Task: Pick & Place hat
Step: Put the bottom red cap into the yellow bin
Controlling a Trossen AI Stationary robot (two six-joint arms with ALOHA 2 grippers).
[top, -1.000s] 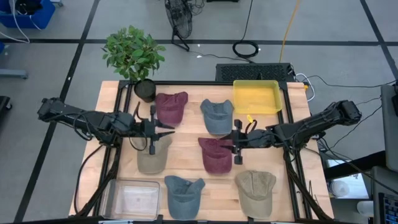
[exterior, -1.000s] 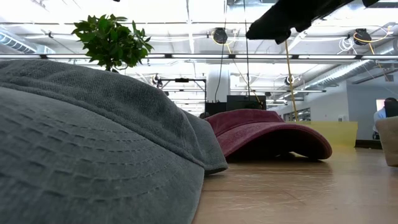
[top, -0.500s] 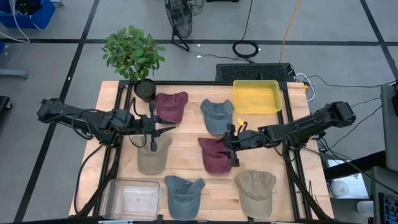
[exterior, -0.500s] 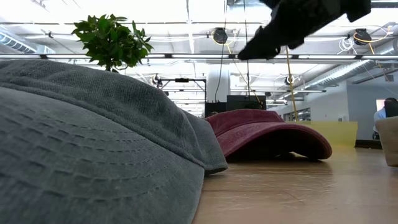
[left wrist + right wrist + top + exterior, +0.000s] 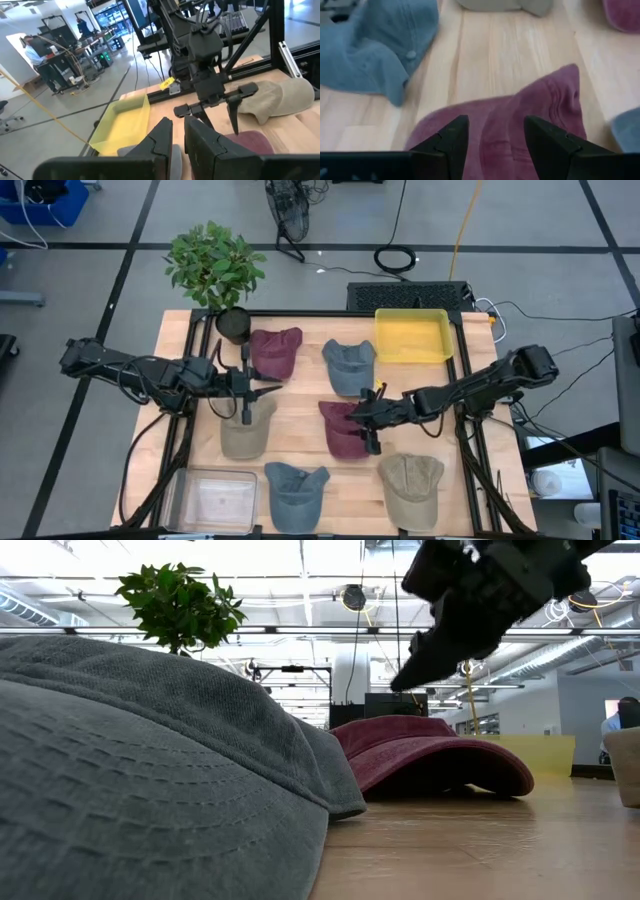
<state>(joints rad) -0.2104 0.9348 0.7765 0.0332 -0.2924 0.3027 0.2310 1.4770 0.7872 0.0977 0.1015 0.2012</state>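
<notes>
My right gripper [image 5: 368, 423] hangs over the maroon cap [image 5: 345, 430] at the table's [image 5: 300, 425] middle, covering part of its crown from above. In the low view only my right arm's lower end shows; the rest runs off the top edge. There a grey-blue cap [image 5: 150, 770] fills the near side and hides most of the table behind it. My right wrist view cuts off that maroon cap at its lower edge, behind my fingers [image 5: 447, 137]. In my left wrist view the cap beneath my left gripper [image 5: 178, 137] is out of frame.
</notes>
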